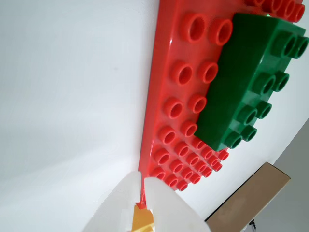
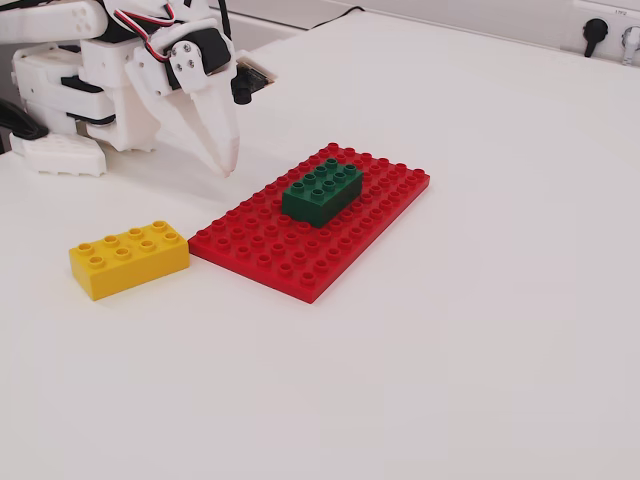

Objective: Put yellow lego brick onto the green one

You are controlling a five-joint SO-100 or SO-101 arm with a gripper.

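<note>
Yellow lego brick point(image 2: 129, 258) lies flat on the white table point(image 2: 480, 300), studs up, at the left of the fixed view, just beside the near-left corner of the red baseplate point(image 2: 310, 222); whether brick and plate touch cannot be told; its long axis runs from lower left to upper right in that view, roughly in line with the plate's long side; eight round studs show on top in two rows of four; no writing can be read on it, the studs being too small to tell; in the wrist view only a sliver of yellow point(image 1: 143, 220) shows at the bottom edge between the white fingers.

The green one point(image 2: 322, 190) sits studs up on the red baseplate, near the plate's middle in the fixed view, with bare red studs on all sides; its long axis runs along the plate's long side, lower left to upper right; in the wrist view the green one point(image 1: 246, 79) fills the upper right, its hollow studs plain and unmarked; no brand or label is legible on either brick or on the plate.

The gripper point(image 2: 226, 160) hangs over the bare table behind the plate's left end, well apart from the yellow brick, tips pointing down; its two white fingers point(image 1: 166, 208) are brought together with only a thin slit between them, and they hold nothing.
</note>
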